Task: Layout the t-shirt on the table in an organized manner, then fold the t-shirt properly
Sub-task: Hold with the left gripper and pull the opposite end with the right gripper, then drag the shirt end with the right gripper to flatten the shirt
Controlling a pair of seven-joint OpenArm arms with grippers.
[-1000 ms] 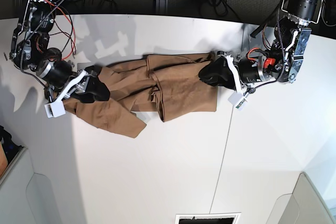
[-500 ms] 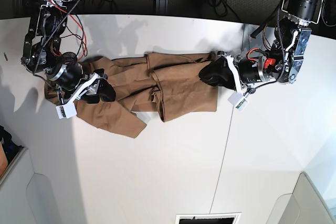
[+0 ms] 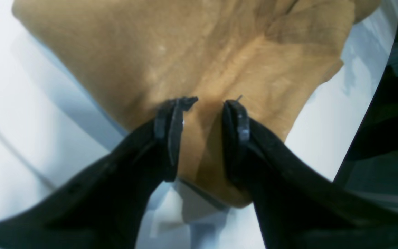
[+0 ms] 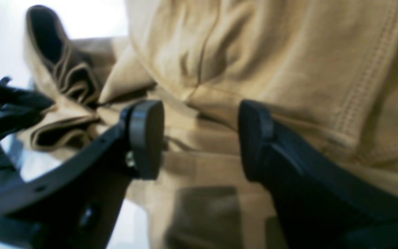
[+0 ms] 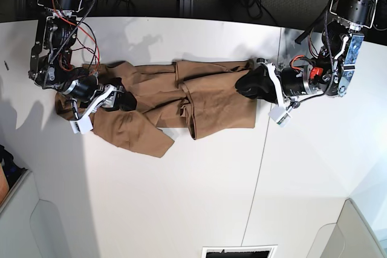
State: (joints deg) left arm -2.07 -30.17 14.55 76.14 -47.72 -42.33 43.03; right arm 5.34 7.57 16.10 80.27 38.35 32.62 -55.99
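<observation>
**Operator:** While I hold both arms over the bench (image 5: 199, 197), the t-shirt (image 5: 181, 104) lies stretched along the far edge, rumpled, with one flap folded over toward the middle and a loose tail hanging toward the near side.

**Supervisor:** What's the left end effector doing?

**Operator:** My left end effector (image 3: 204, 103) sits at the shirt's end nearest its own arm. Through its wrist camera I see the two fingers (image 3: 171, 128) apart, with a strip of tan cloth running between them. I cannot tell whether they pinch it or only rest on it.

**Supervisor:** And the right?

**Operator:** The right end effector (image 4: 200, 138) is at the opposite end, over bunched folds. Its pads (image 4: 145, 136) stand wide apart, nothing caught between them, cloth lying underneath. A stitched hem (image 4: 368, 90) runs just beside the outer finger.

**Supervisor:** Is the shirt flat?

**Operator:** No, creased through the middle, and bunched by the right arm.
</observation>
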